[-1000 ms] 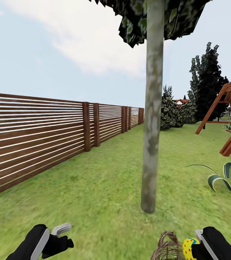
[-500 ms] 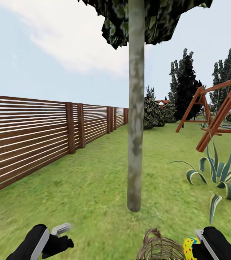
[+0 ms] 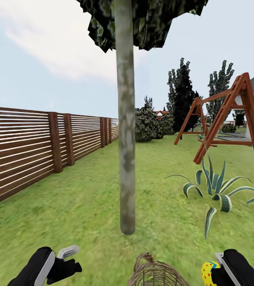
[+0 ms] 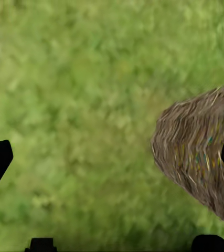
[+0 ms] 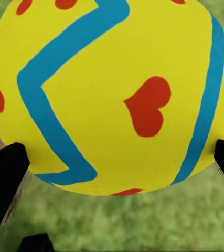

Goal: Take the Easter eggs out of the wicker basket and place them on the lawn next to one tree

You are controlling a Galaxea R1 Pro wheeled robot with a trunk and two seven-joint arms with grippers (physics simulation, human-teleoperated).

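One Easter egg (image 5: 112, 94) clenched in right pincer (image 3: 216, 272) — long axis unclear, left pincer (image 3: 69, 258) released.

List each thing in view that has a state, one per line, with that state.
Right pincer: shut on the egg.
Egg: held off the grass, out of the basket.
Left pincer: open, holding nothing.
Basket: upright on the lawn, near the tree; contents cannot be told.
Tree: standing upright, no eggs at its base.
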